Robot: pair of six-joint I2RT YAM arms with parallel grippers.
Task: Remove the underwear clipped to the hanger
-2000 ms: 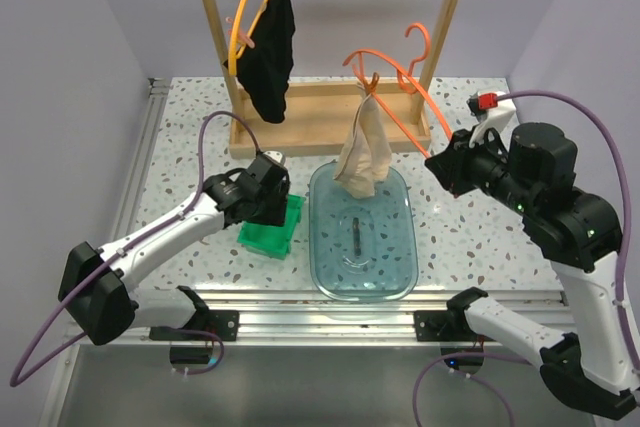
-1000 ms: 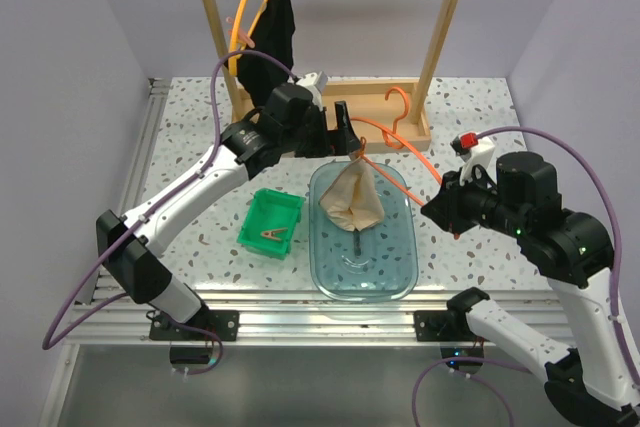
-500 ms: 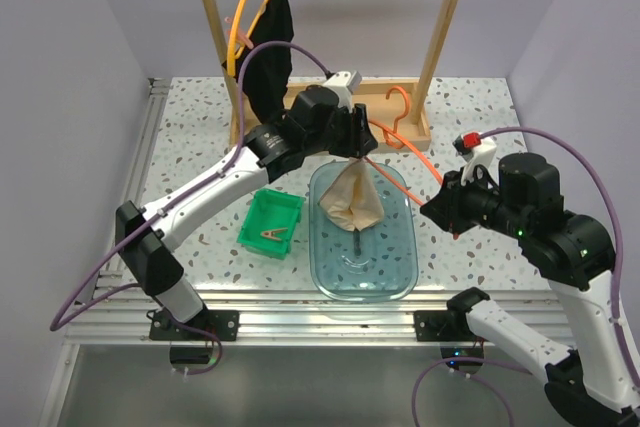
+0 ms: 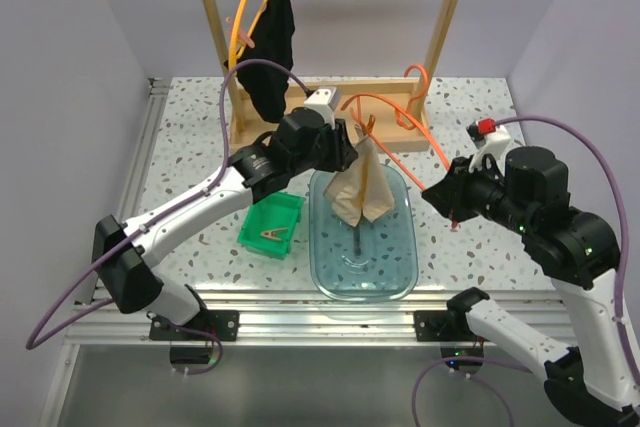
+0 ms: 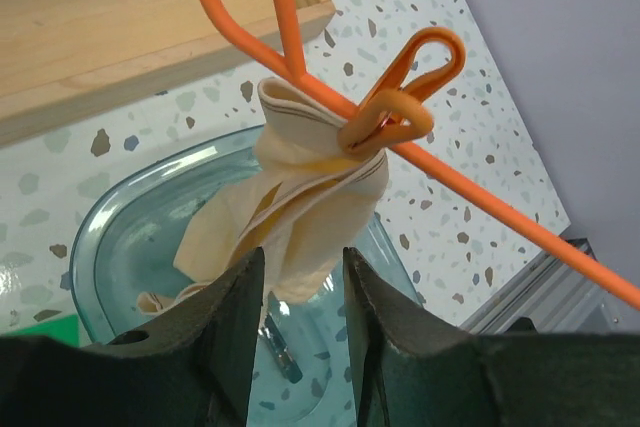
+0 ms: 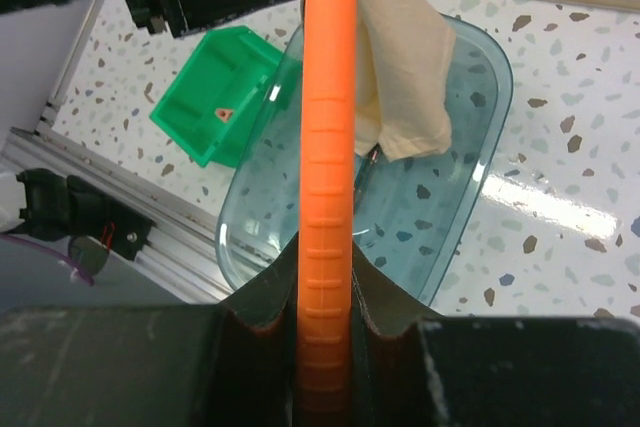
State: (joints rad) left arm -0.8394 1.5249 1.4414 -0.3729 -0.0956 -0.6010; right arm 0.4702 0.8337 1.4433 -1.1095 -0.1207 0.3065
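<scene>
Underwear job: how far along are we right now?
Done: neither garment freed; one brown clip lies in the green bin. In hand: right gripper holds the orange hanger, beige underwear clipped to it, left gripper at its cloth. Left: unclip the beige, then the black underwear on the rack.

No text, label, brand or number can be read.
</scene>
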